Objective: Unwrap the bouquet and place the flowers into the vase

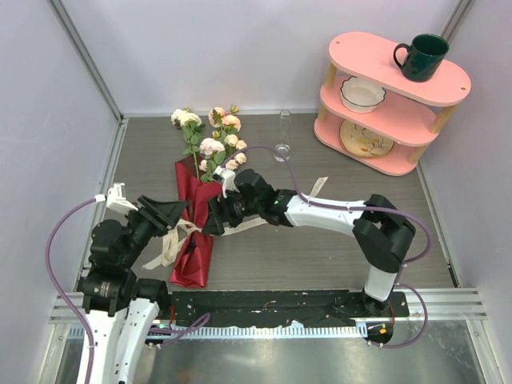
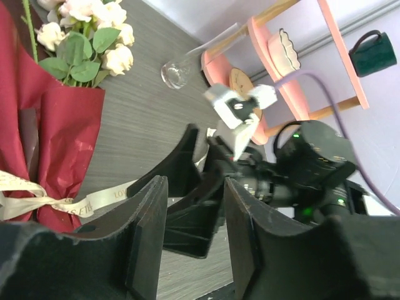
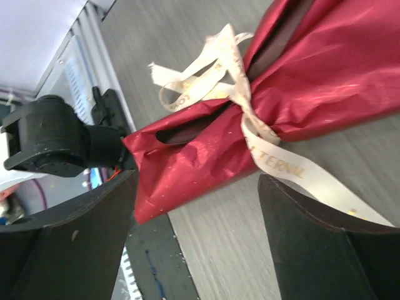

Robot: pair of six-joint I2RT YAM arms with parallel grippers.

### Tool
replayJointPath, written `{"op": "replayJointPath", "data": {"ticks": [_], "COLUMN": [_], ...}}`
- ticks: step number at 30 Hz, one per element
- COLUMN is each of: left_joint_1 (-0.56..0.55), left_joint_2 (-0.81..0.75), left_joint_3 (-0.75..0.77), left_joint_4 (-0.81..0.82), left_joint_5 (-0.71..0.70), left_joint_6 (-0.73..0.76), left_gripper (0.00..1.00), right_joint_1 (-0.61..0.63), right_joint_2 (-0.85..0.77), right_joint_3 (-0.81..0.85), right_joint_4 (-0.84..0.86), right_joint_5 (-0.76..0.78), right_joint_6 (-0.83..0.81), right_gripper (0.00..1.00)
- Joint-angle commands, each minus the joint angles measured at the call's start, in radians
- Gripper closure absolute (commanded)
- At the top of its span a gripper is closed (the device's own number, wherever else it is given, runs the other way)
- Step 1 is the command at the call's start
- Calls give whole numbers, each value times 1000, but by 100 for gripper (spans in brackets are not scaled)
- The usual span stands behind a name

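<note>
Bouquet (image 1: 194, 232) lies flat on the desk (image 1: 320, 256), mid-left, stem end twd the arm bases, blooms twd the back wall. Maroon wrap (image 3: 294, 81) is on, w/ beige ribbon (image 3: 247, 115) tied round its waist in a bow, loops and tails loose on the desk. Flowers (image 1: 212, 136) (cream + pale-pink roses, green leaves) stick out of the wrap's far end.

L arm (image 1: 120, 248) comes in from the bouquet's left. L jaws partly apart, nothing btw them, tips well above the ribbon loops at the wrap's left edge.

R arm (image 1: 320, 212) reaches across from the right. R jaws wide apart, holding nothing, low by the wrap's right edge near the bow. In the R wrist view the bow and crumpled stem end show btw the two fingers (image 3: 69, 250) but farther off, not gripped.

Vase (image 1: 283, 136) stands upright on the desk, behind the bouquet and right of the blooms, near but apart.

Pink shelf (image 1: 384, 104) at back right: dark green mug (image 1: 422, 56) on top tier, white bowl (image 1: 362, 94) on mid tier, plate (image 1: 366, 140) on the bottom one.
</note>
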State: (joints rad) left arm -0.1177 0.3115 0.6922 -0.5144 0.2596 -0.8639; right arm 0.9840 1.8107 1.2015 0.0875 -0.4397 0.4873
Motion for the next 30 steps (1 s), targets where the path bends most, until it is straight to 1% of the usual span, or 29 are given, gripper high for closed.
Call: {"op": "replayJointPath", "data": {"ticks": [1,2,3,6,7,8,9,10,11,14,15,17,18,19,20,22,23,26,29,30], "left_joint_1": [0,0,-2,0,0,0,0,0,0,-2,-2,0,0,-2,-2,-2,-2,-2,-2,-2], "left_joint_2": [55,120,156,320,357,417,429,432,423,344,325,287,279,272,273,285,290,313,331,333], "left_joint_3": [-37,-40,-40,-13,13,21,21,-2,-26,-141,-166,-217,-227,-240,-247,-257,-255,-253,-260,-260], "left_joint_4": [-1,-16,-30,-105,-133,-165,-162,-148,-100,-14,-9,-16,-24,-33,-33,-22,-24,-10,10,22], "left_joint_5": [-20,-5,13,50,43,43,49,53,47,0,-8,-26,-39,-43,-39,-16,-16,-5,15,15], "left_joint_6": [-73,-76,-55,11,22,31,35,29,14,-73,-87,-107,-107,-107,-116,-127,-130,-126,-127,-113], "left_gripper": [59,60,60,56,56,60,67,79,81,83,83,80,78,72,69,63,62,62,64,69], "right_joint_1": [-5,-5,-5,-5,-4,-5,-2,-2,-1,1,2,2,2,2,2,2,2,2,2,1], "right_joint_2": [-45,-36,-30,4,15,38,53,65,78,125,142,154,157,159,156,127,113,67,1,-20], "right_joint_3": [-14,-14,-13,3,9,16,27,45,52,64,61,44,37,17,7,-49,-72,-140,-197,-209], "right_joint_4": [-129,-123,-114,-94,-57,-43,-31,-23,-16,17,32,43,50,54,52,49,66,54,34,28], "right_joint_5": [134,118,104,89,85,81,72,67,68,76,78,87,96,107,130,148,156,141,177,200], "right_joint_6": [-236,-283,-295,-328,-328,-328,-319,-314,-306,-280,-276,-265,-259,-253,-240,-228,-216,-216,-220,-225], "right_gripper": [21,24,27,34,35,36,36,36,36,36,36,38,46,51,66,79,88,99,99,99]}}
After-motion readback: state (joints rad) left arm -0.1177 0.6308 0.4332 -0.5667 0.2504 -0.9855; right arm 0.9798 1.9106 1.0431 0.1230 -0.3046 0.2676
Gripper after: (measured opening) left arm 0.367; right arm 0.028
